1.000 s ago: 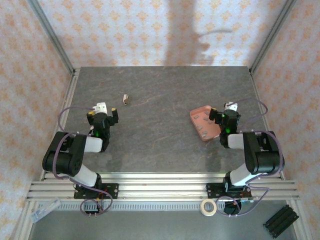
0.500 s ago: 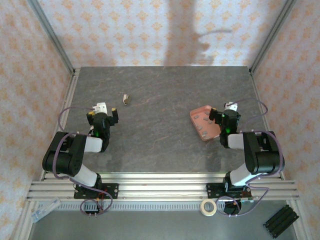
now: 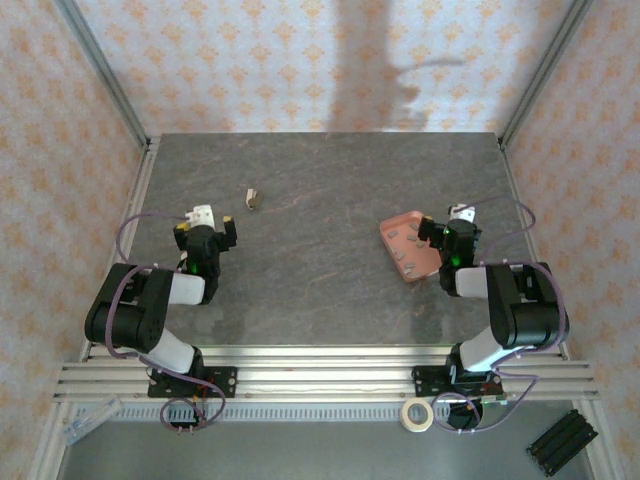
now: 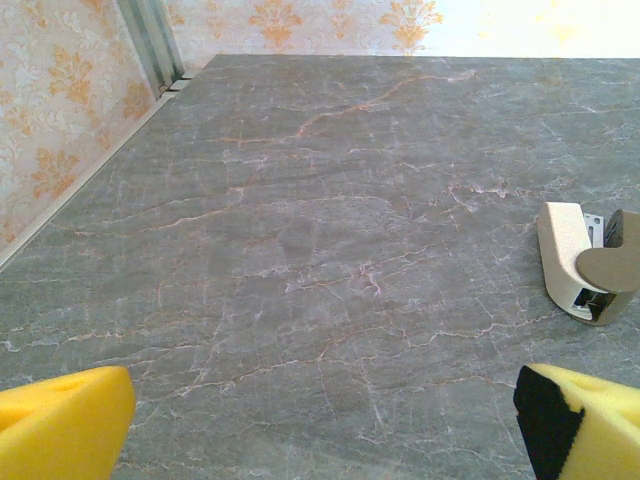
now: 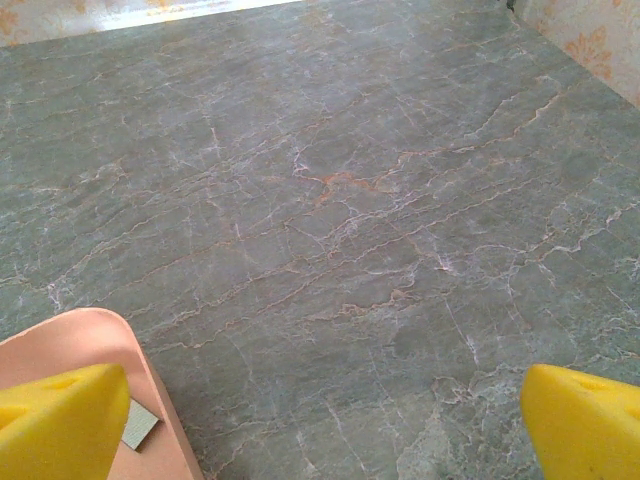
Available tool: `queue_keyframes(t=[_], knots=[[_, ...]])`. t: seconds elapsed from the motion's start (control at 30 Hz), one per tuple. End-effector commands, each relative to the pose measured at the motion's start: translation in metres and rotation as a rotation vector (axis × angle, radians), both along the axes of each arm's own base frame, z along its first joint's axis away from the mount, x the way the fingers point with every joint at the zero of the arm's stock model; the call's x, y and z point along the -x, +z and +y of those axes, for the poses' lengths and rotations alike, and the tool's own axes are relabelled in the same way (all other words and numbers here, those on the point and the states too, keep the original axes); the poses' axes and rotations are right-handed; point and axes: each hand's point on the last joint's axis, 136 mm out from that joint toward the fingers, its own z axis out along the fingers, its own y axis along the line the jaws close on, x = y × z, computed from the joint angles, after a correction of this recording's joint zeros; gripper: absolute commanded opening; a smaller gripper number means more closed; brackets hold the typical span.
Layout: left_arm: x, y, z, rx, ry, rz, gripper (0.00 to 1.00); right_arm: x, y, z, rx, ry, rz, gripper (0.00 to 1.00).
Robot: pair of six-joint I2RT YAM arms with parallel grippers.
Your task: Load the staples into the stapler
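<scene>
The stapler [image 3: 252,198] is a tiny pale object lying on the grey table, ahead and to the right of my left gripper [image 3: 206,220]. In the left wrist view the stapler [image 4: 585,262] lies at the right edge, beyond my open left gripper [image 4: 325,440], whose yellow fingertips [image 4: 60,435] hold nothing. The staples [image 3: 400,240] are small grey strips in the salmon-pink tray [image 3: 408,250]. One strip [image 5: 135,425] shows by the tray's rim [image 5: 150,380]. My right gripper [image 5: 325,430] stands open and empty at the tray's right side [image 3: 450,226].
Metal frame posts and patterned walls close in the grey marbled table [image 3: 320,280] on three sides. A tape roll [image 3: 417,413] and a black part [image 3: 560,443] lie off the table below the rail at the near right.
</scene>
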Motion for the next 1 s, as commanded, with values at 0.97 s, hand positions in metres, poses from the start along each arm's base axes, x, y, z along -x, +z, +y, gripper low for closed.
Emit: queue_keyframes(t=[0.97], knots=[[0.004,0.09,-0.083,0.039,-0.256,0.135,0.94,0.049,0.141,0.037,-0.255,0.13,-0.06,0.99]])
